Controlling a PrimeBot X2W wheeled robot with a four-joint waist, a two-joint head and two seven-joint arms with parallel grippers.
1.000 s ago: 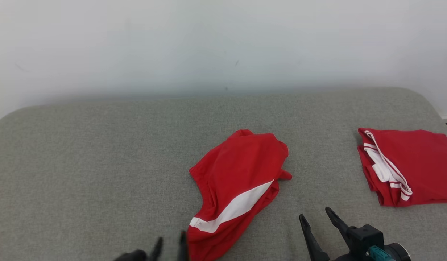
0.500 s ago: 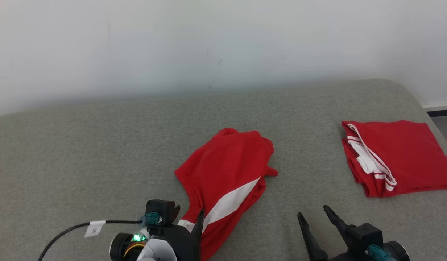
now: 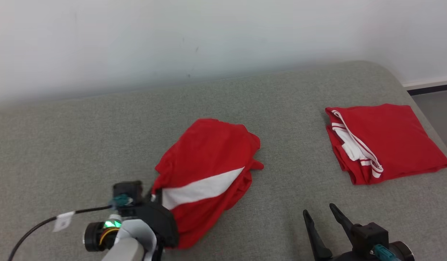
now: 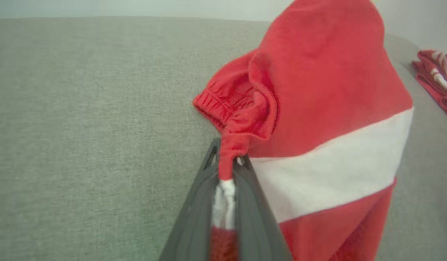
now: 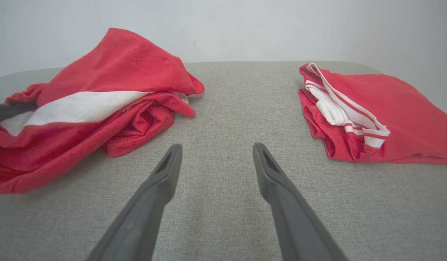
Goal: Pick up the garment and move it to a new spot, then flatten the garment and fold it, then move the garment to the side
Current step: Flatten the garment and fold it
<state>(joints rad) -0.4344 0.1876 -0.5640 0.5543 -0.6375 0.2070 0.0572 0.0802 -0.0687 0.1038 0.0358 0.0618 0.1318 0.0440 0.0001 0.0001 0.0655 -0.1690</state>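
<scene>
The red garment [image 3: 205, 170] with a white stripe lies crumpled near the middle of the grey cushion [image 3: 82, 145], toward its front edge. Our left gripper [image 4: 227, 162] pinches its edge. We judge that only the pick-up is begun, and that flattening, folding and moving aside remain. Our right gripper [image 5: 216, 146] stands open and empty.

The garment [image 3: 208, 152] was soft, matt red cloth with a white band. The grey cushion [image 3: 82, 145] under it looked coarsely woven and rough. My fingers [image 5: 276, 181] were smooth, matt dark plastic.
</scene>
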